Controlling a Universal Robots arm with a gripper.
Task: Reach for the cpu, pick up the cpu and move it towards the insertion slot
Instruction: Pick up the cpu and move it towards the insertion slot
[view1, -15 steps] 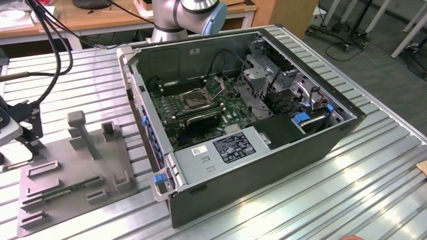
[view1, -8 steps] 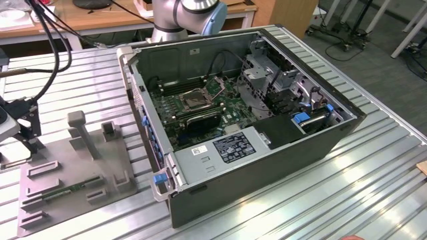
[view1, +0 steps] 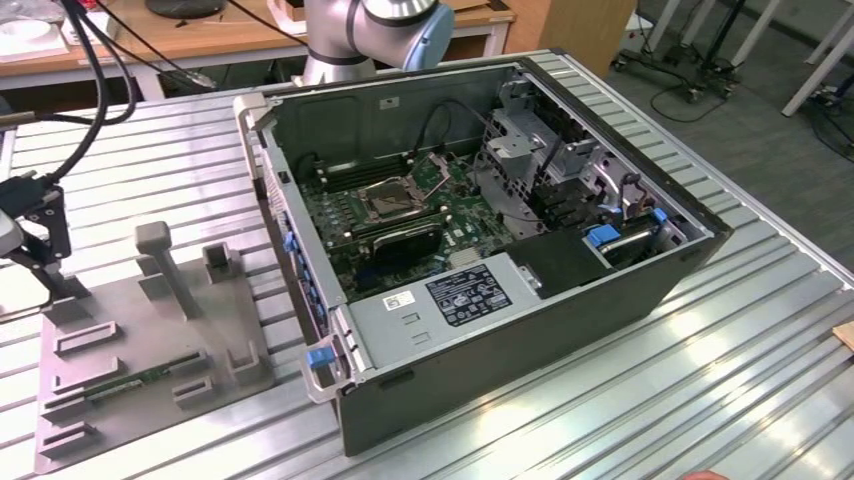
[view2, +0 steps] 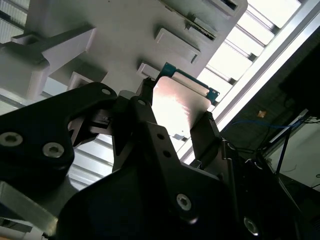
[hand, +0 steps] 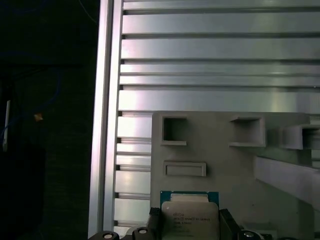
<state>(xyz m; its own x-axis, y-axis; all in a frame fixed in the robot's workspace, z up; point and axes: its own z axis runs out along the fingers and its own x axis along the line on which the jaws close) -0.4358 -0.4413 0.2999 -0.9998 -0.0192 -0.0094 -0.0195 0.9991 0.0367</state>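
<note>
In both wrist views the cpu (view2: 181, 106) (hand: 190, 218), a flat silver square with a green edge, sits between my black fingers (view2: 145, 107) (hand: 226, 223). My gripper (view2: 176, 114) (hand: 190, 224) is shut on it, one finger pressing on each side, over the grey fixture plate (hand: 220, 160). In the exterior view my gripper (view1: 59, 288) hangs at the far left over that plate's corner. The insertion slot (view1: 390, 201), a square socket with a dark centre and metal frame, lies on the green board inside the open computer case, well off to the exterior view's right of my gripper.
The grey fixture plate (view1: 140, 345) carries upright posts (view1: 158, 262) and a green memory stick (view1: 134, 383). The open computer case (view1: 667, 290) has tall walls around the board. The arm's base (view1: 360, 35) stands behind the case. Everything rests on a ribbed metal table (view1: 641, 400).
</note>
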